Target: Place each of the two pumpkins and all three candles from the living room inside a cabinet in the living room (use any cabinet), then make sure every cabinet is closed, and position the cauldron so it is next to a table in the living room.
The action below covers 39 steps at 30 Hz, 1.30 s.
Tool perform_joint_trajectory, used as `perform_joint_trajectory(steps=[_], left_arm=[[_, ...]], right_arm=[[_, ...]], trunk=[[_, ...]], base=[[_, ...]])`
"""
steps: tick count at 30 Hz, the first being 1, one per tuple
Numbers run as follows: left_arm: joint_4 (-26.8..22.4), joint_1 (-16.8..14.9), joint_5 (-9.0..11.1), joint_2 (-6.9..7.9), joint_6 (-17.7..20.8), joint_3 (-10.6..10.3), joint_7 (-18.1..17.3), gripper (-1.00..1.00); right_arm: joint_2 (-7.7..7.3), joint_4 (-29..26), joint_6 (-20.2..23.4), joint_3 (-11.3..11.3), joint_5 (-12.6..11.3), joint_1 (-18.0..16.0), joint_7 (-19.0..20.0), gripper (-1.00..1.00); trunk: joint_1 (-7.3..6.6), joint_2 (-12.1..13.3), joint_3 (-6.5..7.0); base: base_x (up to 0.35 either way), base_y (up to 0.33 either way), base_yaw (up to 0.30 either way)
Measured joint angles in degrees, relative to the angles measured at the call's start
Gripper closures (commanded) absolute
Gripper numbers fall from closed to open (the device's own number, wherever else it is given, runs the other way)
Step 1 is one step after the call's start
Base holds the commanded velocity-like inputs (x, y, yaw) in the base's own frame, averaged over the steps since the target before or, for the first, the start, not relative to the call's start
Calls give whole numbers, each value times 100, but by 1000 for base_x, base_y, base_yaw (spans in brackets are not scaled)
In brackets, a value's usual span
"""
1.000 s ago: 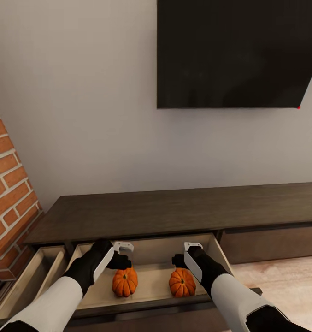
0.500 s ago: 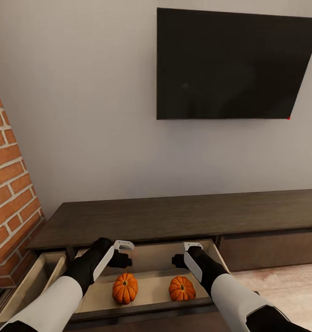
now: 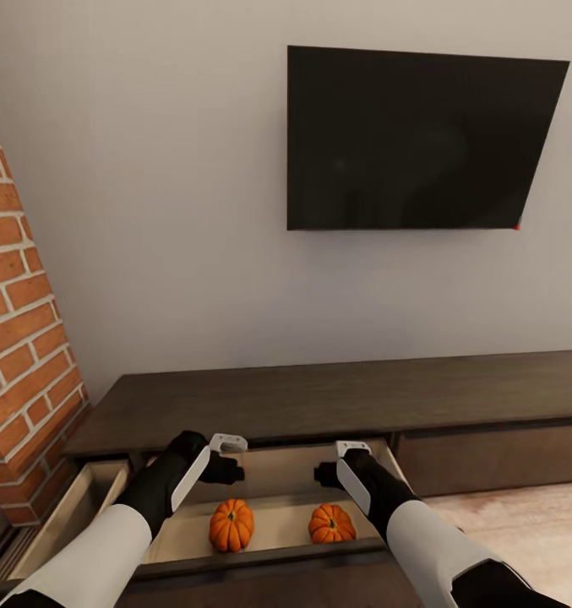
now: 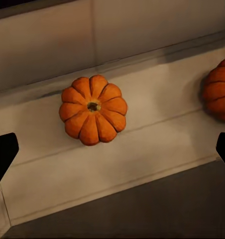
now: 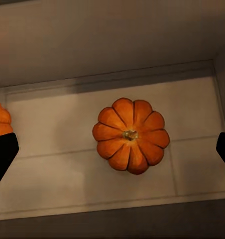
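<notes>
Both claws hang spread and empty over an open drawer (image 3: 277, 523) of the low dark cabinet (image 3: 336, 397): the left claw (image 3: 229, 460) above the left pumpkin (image 3: 231, 524), the right claw (image 3: 335, 463) above the right pumpkin (image 3: 331, 523), each with clear air beneath it. In the left wrist view the fingertips (image 4: 3, 154) stand wide apart, the left pumpkin (image 4: 93, 109) between them, stem up, the other at its 3 o'clock. The right wrist view shows its pumpkin (image 5: 131, 135) upright too, clear of the drawer's back wall and side wall. The pumpkins sit apart on the pale drawer floor, around the middle of its depth. A second drawer (image 3: 66, 507) stands open at 9 o'clock, beside a brick column (image 3: 24, 321). A black TV (image 3: 421, 139) hangs on the wall at 12 o'clock.
</notes>
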Motion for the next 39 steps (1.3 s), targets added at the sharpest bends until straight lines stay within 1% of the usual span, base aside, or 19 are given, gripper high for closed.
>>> perform_joint_trajectory(steps=[4, 8, 11, 15, 16, 18, 22, 29, 33, 34, 36, 38, 39], left_arm=[[-108, 12, -1, 0, 49, -1, -1, -100], [-599, 30, 0, 0, 192, -3, -1, -100], [-758, 35, -2, 1, 217, 1, 1, -100], [-957, 37, -1, 8, 229, 9, 0, -100], [-1128, 40, 1, 13, 237, 12, -1, -100], [-1330, 43, -5, 21, 246, 15, -1, -100], [-1456, 44, -9, 26, 246, 23, 1, -100], [-1508, 44, -11, 41, 234, 43, 7, -100], [-1666, 55, -14, 126, 231, 58, 18, -100], [-1749, 64, -12, 154, 231, 86, 20, -100], [-1884, 72, -10, 180, 230, 221, 21, -100], [-2009, 75, -11, 193, 229, 431, 22, -100], [-2029, 76, -9, 194, 227, 468, 23, -100]], right_arm=[[-2, -256, 1, -5, -2, 16, 21, -100], [-13, -527, 3, -6, -3, 23, 27, -100], [-15, -642, 3, 2, -4, 30, 28, -100], [-16, -1100, 24, 11, -4, 61, 32, -100], [-16, -1313, 46, 18, -3, 68, 31, -100], [-17, -1466, 64, 25, -4, 74, 30, -100], [-22, -1546, 68, 23, -4, 77, 30, -100], [-25, -1573, 67, 22, -4, 78, 31, -100], [-26, -1576, 67, -25, -4, 78, 36, -100], [-26, -1576, 67, -46, -4, 78, 34, -100], [-26, -1577, 67, -64, -4, 78, 33, -100], [-26, -1577, 67, -75, -4, 78, 34, -100], [-26, -1577, 67, -77, -4, 78, 35, -100]], trunk=[[-87, 160, 72], [-176, 321, 144], [-242, 441, 198], [-331, 601, 270], [-354, 641, 288], [-397, 722, 323], [-483, 882, 395], [-636, 1163, 521], [-723, 1324, 592], [-745, 1364, 610], [-789, 1444, 646], [-833, 1524, 682], [-855, 1564, 700]], base=[[-207, 0, 0], [-149, 0, 0], [-79, 0, 0], [-18, 0, 0], [-5, 0, 0], [-98, 0, 0], [-182, 0, 0], [-185, 0, 0], [-304, 0, 0], [-318, 0, 0], [-324, 0, 0], [-320, 0, 0], [-254, 0, 0]])
